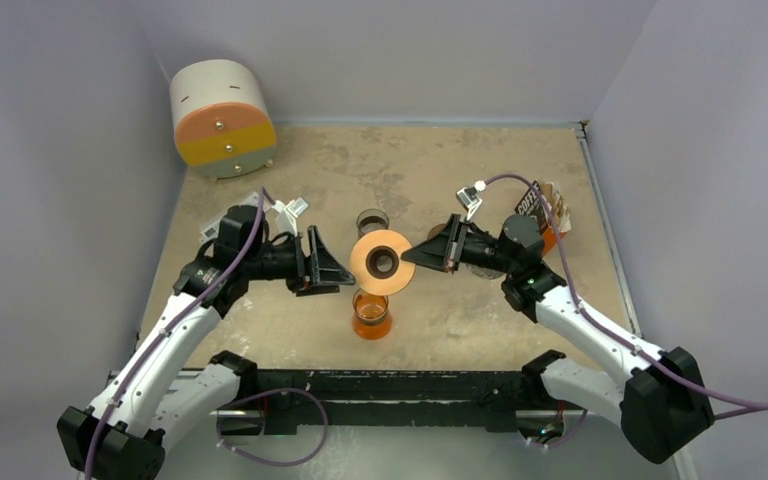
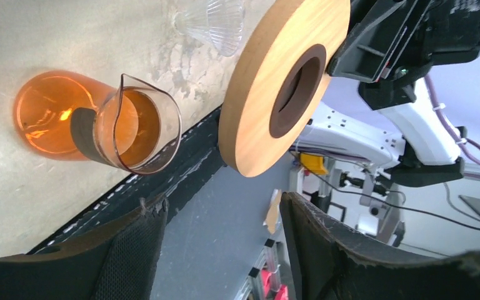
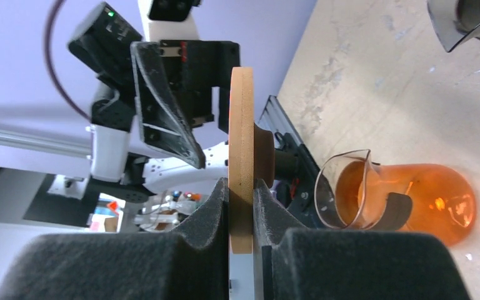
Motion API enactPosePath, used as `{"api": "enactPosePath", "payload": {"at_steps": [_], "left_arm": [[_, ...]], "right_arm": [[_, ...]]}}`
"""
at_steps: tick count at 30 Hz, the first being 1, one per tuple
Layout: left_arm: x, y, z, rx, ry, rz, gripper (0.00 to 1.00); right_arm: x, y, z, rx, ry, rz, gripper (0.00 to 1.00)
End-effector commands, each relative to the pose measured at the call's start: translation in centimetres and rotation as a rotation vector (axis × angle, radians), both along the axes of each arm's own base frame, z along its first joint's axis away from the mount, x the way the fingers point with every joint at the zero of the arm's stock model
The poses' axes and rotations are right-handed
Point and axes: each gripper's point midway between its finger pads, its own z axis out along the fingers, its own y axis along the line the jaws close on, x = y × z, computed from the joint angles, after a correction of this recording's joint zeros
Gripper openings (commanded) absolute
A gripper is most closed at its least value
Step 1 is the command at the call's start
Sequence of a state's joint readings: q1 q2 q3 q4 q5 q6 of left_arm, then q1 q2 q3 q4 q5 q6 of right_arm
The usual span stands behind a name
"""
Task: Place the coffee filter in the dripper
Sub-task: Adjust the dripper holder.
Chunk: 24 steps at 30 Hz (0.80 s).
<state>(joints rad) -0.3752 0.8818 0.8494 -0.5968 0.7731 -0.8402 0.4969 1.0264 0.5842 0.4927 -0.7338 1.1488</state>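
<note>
My right gripper [image 1: 415, 255] [image 3: 242, 187] is shut on the rim of a round wooden ring [image 1: 365, 258] with a dark centre hole and holds it flat in the air. The ring hangs just above an orange glass carafe [image 1: 371, 316] [image 3: 400, 200]. It also shows in the left wrist view [image 2: 256, 94]. A clear ribbed glass dripper [image 1: 372, 220] [image 2: 215, 22] stands on the table right of the ring. My left gripper [image 1: 332, 262] [image 2: 222, 206] is open and empty, just left of the ring. A dark pack with brown filters [image 1: 545, 205] lies behind the right arm.
A white drum with an orange and yellow face [image 1: 222, 118] stands at the back left corner. Grey walls close in the table on three sides. A black rail [image 1: 390, 385] runs along the near edge. The carafe also shows in the left wrist view [image 2: 100, 122].
</note>
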Motion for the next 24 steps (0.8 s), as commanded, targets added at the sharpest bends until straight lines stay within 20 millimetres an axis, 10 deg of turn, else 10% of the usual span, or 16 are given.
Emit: {"api": "enactPosePath", "payload": {"at_steps": [1,24], "left_arm": [[0.0,-1.0,1.6,-0.142,-0.010,0.009,0.64],[1.0,-1.7,4.2,-0.419,-0.086,0.072,0.19]], "right_arm": [[-0.5,0.3,3.7,0.168,-0.078,0.045,0.00],[-2.5,1.0,2.4,0.210,-0.012,0.108,0.00]]}}
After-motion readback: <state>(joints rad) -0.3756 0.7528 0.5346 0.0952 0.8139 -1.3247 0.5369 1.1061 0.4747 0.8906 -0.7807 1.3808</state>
